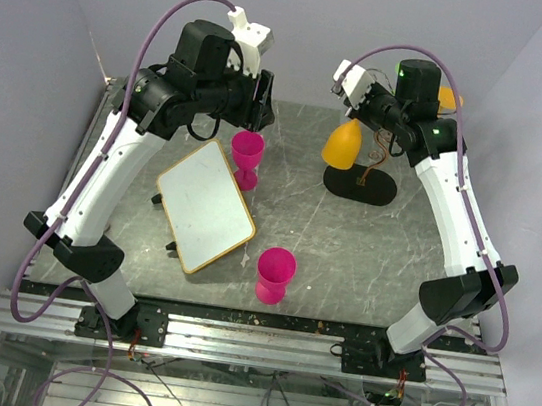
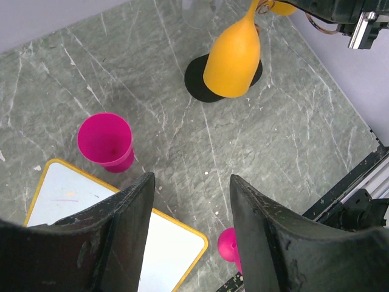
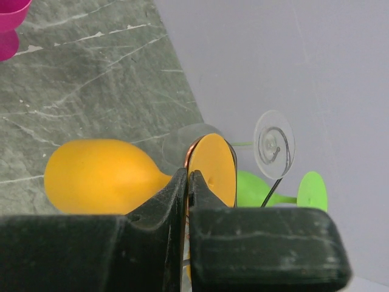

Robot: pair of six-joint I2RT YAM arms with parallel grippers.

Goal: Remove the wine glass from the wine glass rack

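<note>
An orange wine glass hangs bowl-down on the wine glass rack, whose black oval base sits at the back right of the table. My right gripper is up at the rack's top. In the right wrist view the right gripper is shut on the edge of the glass's orange foot, with the bowl to its left. A dark rack wire ends in a spiral behind it. My left gripper is open and empty, high above the table, with the glass and rack base ahead of it.
A pink cup stands under the left gripper, another near the front. A yellow-framed whiteboard lies left of centre. A green glass and a clear glass foot hang on the rack. Walls close in behind and to the right.
</note>
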